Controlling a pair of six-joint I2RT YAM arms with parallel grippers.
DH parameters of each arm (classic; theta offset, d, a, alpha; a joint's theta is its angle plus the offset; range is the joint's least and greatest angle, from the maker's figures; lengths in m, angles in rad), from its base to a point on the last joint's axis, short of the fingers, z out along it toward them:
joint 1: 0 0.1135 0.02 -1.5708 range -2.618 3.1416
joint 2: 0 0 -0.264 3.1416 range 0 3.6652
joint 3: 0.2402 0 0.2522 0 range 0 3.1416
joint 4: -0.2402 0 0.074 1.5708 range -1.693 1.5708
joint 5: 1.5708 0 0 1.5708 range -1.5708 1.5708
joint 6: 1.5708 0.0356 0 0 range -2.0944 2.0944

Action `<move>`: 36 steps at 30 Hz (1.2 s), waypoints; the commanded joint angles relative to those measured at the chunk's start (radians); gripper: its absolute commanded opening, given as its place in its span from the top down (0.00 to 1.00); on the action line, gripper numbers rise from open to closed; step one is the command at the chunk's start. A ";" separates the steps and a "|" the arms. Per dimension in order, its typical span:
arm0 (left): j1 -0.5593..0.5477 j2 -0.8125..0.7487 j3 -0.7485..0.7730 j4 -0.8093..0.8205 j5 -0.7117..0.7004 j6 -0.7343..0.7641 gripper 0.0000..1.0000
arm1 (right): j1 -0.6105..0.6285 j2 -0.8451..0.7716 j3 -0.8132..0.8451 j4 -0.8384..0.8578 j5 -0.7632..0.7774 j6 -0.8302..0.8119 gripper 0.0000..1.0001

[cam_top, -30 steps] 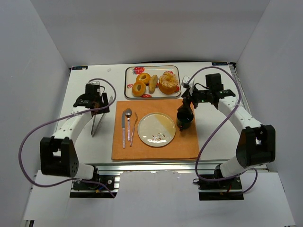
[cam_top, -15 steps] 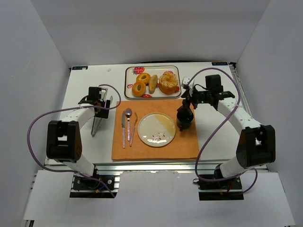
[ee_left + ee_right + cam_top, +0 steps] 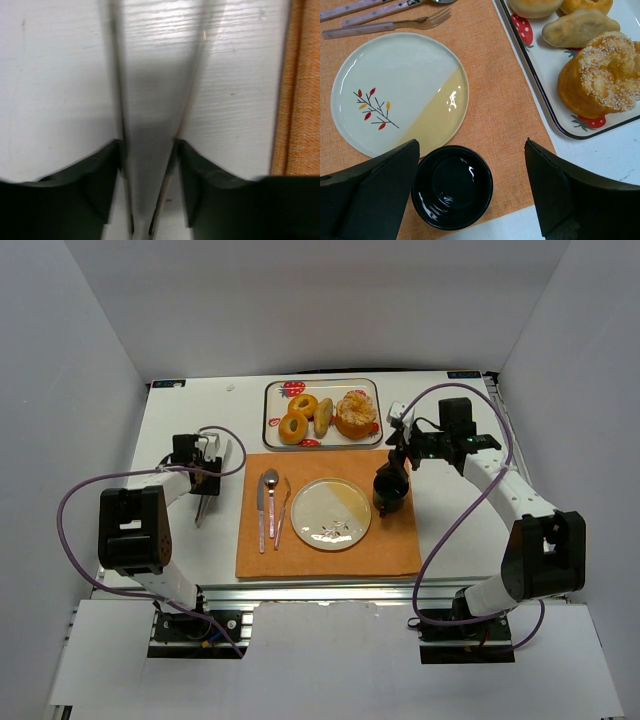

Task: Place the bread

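Several breads lie on a strawberry-print tray (image 3: 322, 387): two ring donuts (image 3: 302, 405), an oblong roll (image 3: 323, 417) and a sesame bun (image 3: 356, 415). The bun (image 3: 597, 75) and the roll (image 3: 580, 27) also show in the right wrist view. A white and yellow plate (image 3: 330, 513) sits bare on the orange placemat (image 3: 330, 560). My left gripper (image 3: 203, 470) is at the left of the mat. Its fingers (image 3: 105, 165) press both arms of metal tongs (image 3: 150, 100). My right gripper (image 3: 471, 145) is wide open and empty, above a black mug (image 3: 452, 187).
A knife (image 3: 261, 510), a spoon (image 3: 270, 495) and a fork (image 3: 283, 512) lie on the mat left of the plate. The black mug (image 3: 390, 490) stands on the mat's right side. The tongs' tips (image 3: 202, 510) rest on the white table.
My left arm has folded in, its elbow swinging up and right. The gripper and tongs shifted slightly and the tongs turned a little more upright. The right gripper stayed over the mug.
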 commanded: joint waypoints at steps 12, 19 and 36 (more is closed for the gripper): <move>0.030 -0.070 0.018 -0.040 0.102 -0.164 0.84 | -0.024 -0.059 0.013 0.050 -0.019 0.021 0.11; -0.008 -0.148 0.188 0.037 0.351 -0.572 0.63 | -0.027 -0.067 -0.001 0.102 -0.037 0.070 0.11; -0.215 0.009 0.427 -0.149 0.259 -0.488 0.44 | -0.035 -0.092 -0.029 0.125 -0.059 0.098 0.11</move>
